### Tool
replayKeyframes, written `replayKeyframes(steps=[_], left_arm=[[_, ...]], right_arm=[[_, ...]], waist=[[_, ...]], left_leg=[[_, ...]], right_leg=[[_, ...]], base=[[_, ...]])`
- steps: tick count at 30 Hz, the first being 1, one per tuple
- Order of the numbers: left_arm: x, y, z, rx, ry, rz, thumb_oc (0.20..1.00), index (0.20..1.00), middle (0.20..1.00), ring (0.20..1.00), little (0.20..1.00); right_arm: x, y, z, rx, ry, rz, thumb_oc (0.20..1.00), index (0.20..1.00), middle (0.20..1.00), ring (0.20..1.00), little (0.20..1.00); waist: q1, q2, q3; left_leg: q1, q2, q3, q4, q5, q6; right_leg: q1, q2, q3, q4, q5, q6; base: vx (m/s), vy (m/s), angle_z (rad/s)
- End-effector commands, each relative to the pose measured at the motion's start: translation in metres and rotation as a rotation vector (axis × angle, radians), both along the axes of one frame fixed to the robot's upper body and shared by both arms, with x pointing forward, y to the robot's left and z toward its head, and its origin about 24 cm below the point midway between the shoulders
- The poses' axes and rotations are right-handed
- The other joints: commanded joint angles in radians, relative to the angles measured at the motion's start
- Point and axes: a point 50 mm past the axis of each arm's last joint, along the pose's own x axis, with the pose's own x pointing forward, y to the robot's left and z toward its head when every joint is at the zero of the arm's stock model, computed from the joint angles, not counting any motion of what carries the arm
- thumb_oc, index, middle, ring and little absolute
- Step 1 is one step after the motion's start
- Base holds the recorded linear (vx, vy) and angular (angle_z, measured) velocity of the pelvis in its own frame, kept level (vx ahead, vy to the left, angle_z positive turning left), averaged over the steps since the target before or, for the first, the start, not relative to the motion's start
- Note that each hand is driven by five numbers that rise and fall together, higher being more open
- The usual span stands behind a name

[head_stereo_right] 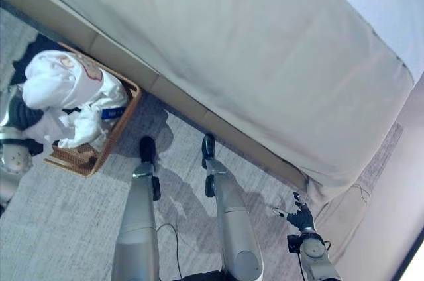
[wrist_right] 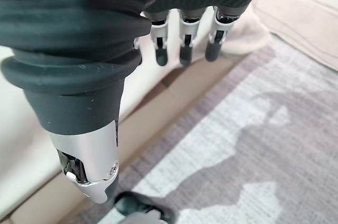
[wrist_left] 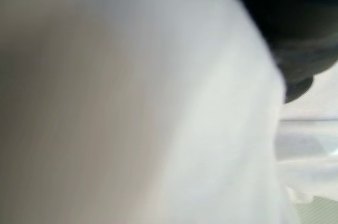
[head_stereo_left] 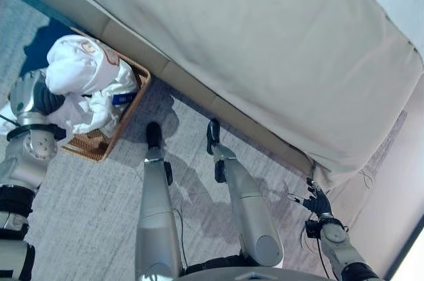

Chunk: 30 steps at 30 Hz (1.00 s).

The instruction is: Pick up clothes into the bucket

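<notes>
A brown wicker basket [head_stereo_left: 99, 148] stands on the carpet at the left, against the sofa base. White clothes [head_stereo_left: 79, 69] are heaped in it and rise above its rim. My left hand [head_stereo_left: 41, 99] lies against the near-left side of that heap, and white cloth [wrist_left: 158, 108] covers its wrist view right up to the dark cover. My right hand [head_stereo_left: 318, 203] hangs low at the right near the sofa's corner. It is open, its straight fingers [wrist_right: 182, 49] holding nothing.
A large beige sofa [head_stereo_left: 265, 49] runs diagonally across the back. Grey patterned carpet [head_stereo_left: 86, 215] covers the floor in front of it. A dark blue cloth [head_stereo_left: 40, 42] lies on the floor behind the basket. A loose cover corner [head_stereo_left: 344, 175] hangs by my right hand.
</notes>
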Motion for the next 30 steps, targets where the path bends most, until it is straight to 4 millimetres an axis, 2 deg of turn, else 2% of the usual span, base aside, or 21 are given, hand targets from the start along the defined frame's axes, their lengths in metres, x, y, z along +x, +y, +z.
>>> replayKeyframes(steps=[1, 7, 12, 23, 24, 30], left_arm=[[-0.005, 0.007, 0.055, 0.087, -0.171, 0.024, 0.200, 0.200, 0.200, 0.200, 0.200], [-0.001, 0.007, 0.056, 0.053, -0.187, 0.041, 0.200, 0.200, 0.200, 0.200, 0.200], [-0.003, 0.011, 0.057, 0.060, -0.176, 0.070, 0.200, 0.200, 0.200, 0.200, 0.200], [-0.026, 0.040, 0.038, -0.048, -0.169, 0.189, 0.200, 0.200, 0.200, 0.200, 0.200], [-0.028, 0.042, 0.039, -0.044, -0.181, 0.199, 1.000, 1.000, 1.000, 1.000, 1.000], [-0.027, 0.039, 0.042, -0.098, -0.266, 0.190, 1.000, 1.000, 1.000, 1.000, 1.000]], right_arm=[[-0.009, -0.005, 0.001, -0.008, -0.020, -0.024, 1.000, 1.000, 1.000, 1.000, 1.000], [-0.006, -0.002, 0.004, 0.004, -0.042, -0.022, 1.000, 1.000, 1.000, 1.000, 1.000], [-0.006, 0.000, 0.004, 0.008, -0.041, -0.011, 1.000, 1.000, 1.000, 1.000, 1.000], [-0.005, -0.002, 0.006, 0.014, -0.042, 0.012, 1.000, 1.000, 1.000, 1.000, 1.000], [-0.006, -0.002, 0.006, 0.012, -0.044, 0.015, 1.000, 1.000, 1.000, 1.000, 1.000], [-0.004, 0.000, 0.007, 0.011, -0.052, 0.023, 1.000, 1.000, 1.000, 1.000, 1.000]], waist=[[0.019, -0.067, 0.011], [0.017, -0.077, 0.011], [0.022, -0.079, 0.011], [0.034, -0.087, 0.011], [0.035, -0.089, 0.011], [0.034, -0.096, 0.011]], left_leg=[[-0.009, -0.044, -0.009, 0.133, -0.135, 0.060], [-0.084, -0.048, -0.031, 0.157, -0.137, 0.058], [-0.097, -0.048, -0.035, 0.156, -0.138, 0.060], [-0.096, -0.048, -0.045, 0.114, -0.119, 0.053], [-0.095, -0.049, -0.046, 0.112, -0.117, 0.052], [-0.094, -0.051, -0.051, 0.094, -0.107, 0.049]], right_leg=[[0.011, -0.027, 0.038, -0.035, 0.023, 0.061], [-0.053, -0.028, 0.013, -0.024, 0.013, 0.056], [-0.066, -0.028, 0.004, -0.032, 0.016, 0.056], [-0.055, -0.029, -0.016, -0.078, 0.027, 0.052], [-0.056, -0.029, -0.016, -0.078, 0.027, 0.051], [-0.052, -0.031, -0.023, -0.090, 0.032, 0.050]], base=[[0.00, 0.000, 0.00], [0.01, -0.013, 0.03], [0.01, -0.012, 0.03], [0.00, -0.011, 0.03], [0.00, 0.000, 0.00], [0.00, -0.006, 0.01]])
